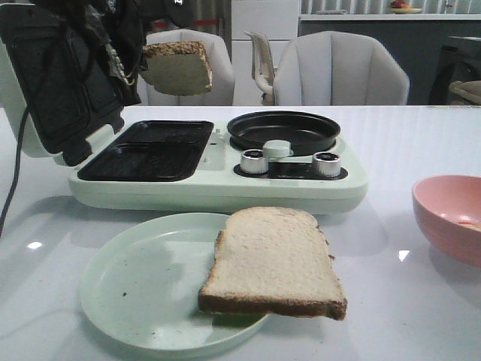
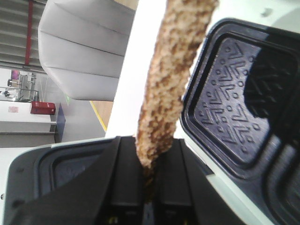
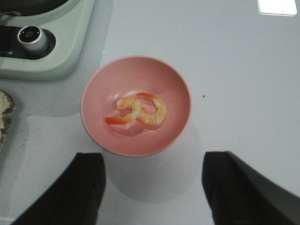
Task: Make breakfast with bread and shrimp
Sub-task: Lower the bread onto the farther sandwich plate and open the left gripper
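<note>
My left gripper [image 2: 149,183] is shut on one slice of bread [image 2: 173,79], seen edge-on in the left wrist view. From the front that slice [image 1: 178,68] hangs in the air beside the open lid [image 1: 45,83], above the back of the sandwich trays [image 1: 150,150]. A second slice of bread [image 1: 274,263] lies flat on the pale green plate [image 1: 143,286], overhanging its right rim. Two curled orange-pink shrimp [image 3: 138,111] lie in the pink bowl [image 3: 140,75]. My right gripper [image 3: 152,183] hovers open just beside the bowl, holding nothing. It is out of the front view.
The pale green breakfast maker [image 1: 218,192] fills the middle of the table, with a round black pan [image 1: 284,129] and two silver knobs [image 1: 254,161]. The pink bowl [image 1: 451,214] sits at the right edge. A black cable [image 1: 15,165] runs down on the left. Grey chairs [image 1: 338,71] stand behind.
</note>
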`<state>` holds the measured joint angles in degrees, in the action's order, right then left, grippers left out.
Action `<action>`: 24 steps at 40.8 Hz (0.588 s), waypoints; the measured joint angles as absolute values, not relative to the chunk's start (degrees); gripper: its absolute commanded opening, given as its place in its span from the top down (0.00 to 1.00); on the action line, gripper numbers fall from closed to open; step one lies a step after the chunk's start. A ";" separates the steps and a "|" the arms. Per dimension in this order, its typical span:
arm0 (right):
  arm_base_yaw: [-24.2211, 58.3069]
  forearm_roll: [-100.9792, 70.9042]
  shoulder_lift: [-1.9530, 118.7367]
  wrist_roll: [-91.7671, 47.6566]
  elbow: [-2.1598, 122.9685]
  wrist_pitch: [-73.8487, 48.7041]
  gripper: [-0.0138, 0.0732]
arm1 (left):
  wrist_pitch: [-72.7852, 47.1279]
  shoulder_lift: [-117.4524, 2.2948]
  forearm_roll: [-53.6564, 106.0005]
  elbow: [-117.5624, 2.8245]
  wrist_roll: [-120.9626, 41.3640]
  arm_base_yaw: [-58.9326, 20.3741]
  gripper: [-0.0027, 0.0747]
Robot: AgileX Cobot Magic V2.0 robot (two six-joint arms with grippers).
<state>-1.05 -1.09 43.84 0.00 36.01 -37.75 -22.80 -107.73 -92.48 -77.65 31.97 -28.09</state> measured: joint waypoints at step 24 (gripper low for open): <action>-1.05 -1.09 43.84 0.00 36.01 -37.75 0.21 | -22.67 -118.54 -92.48 -82.60 31.19 -25.46 0.83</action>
<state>-1.05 -1.09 43.84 0.00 36.01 -37.75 -22.67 -118.54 -92.48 -82.60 31.19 -25.46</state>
